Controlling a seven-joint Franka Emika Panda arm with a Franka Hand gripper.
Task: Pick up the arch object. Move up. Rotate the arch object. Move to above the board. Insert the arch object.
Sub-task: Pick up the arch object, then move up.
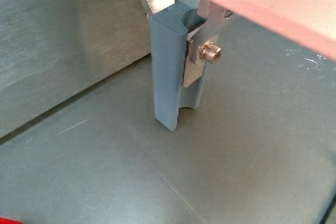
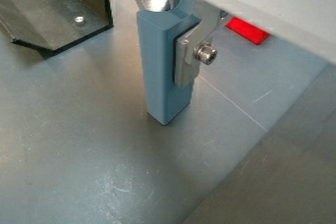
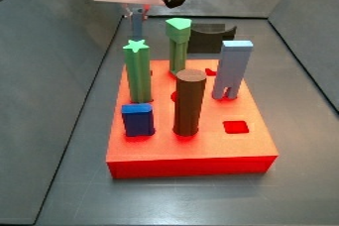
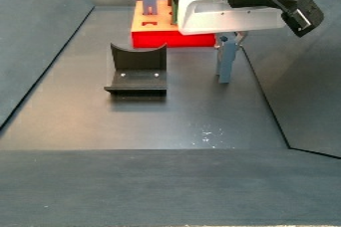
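The arch object (image 1: 171, 71) is a tall grey-blue block with a curved notch in its upper end. It stands upright between my gripper's (image 1: 179, 53) silver fingers (image 1: 195, 59), which are shut on its upper part; both wrist views show this (image 2: 160, 66). In a side view the gripper (image 4: 226, 40) holds the arch (image 4: 226, 64) with its lower end at or just above the grey floor, to the right of the fixture. The red board (image 3: 199, 156) lies apart from it and also shows in the other views (image 4: 160, 40) (image 2: 247, 31). In the other side view the gripper (image 3: 137, 14) is behind the board.
The dark fixture (image 4: 134, 70) stands on the floor in front of the board and shows in a wrist view (image 2: 53, 12). On the board stand a green star column (image 3: 135, 71), a green column (image 3: 177, 44), a light blue block (image 3: 235, 66), a brown cylinder (image 3: 191, 101) and a blue cube (image 3: 137, 119).
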